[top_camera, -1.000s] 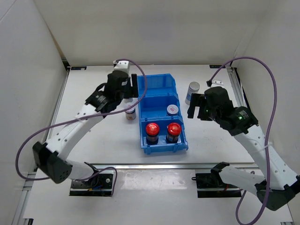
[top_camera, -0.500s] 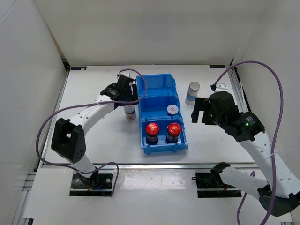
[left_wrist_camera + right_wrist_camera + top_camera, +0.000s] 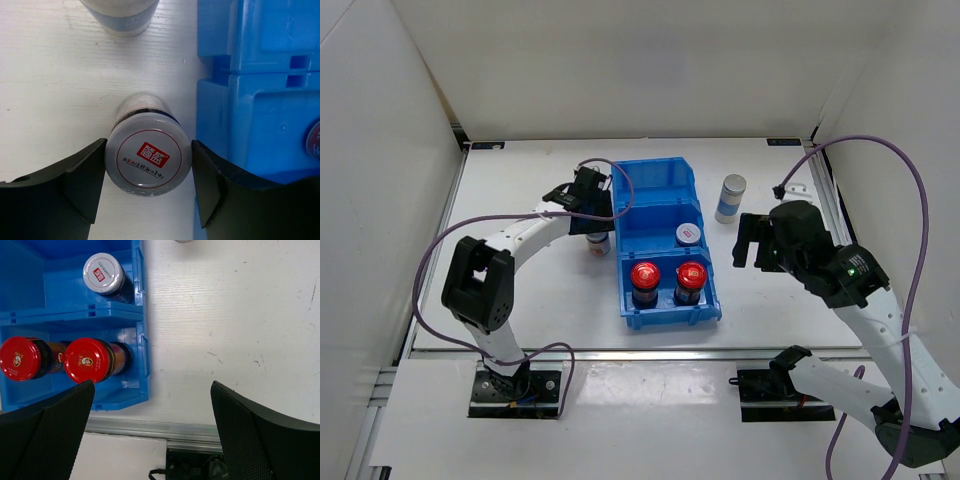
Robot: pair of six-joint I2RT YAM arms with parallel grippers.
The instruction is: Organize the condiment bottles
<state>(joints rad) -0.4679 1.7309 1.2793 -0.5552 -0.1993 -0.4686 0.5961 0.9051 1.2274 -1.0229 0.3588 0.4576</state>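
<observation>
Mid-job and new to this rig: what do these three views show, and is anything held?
Two robot arms work at a white table. The overhead view looks down from behind them; the other two come from a camera on each wrist. A blue plastic bin holds two dark red-capped bottles and one short white-lidded bottle; a taller white-blue grey-capped bottle stands to its right. The left end effector is closing on a second short white-lidded bottle standing beside the bin. The right end effector is open, empty.

Pretty bare setup tbh, just a white table (image 3: 535, 300) boxed in by plain white walls (image 3: 650, 70) on three sides, metal rails (image 3: 650, 352) along its edges, evenly lit.
</observation>
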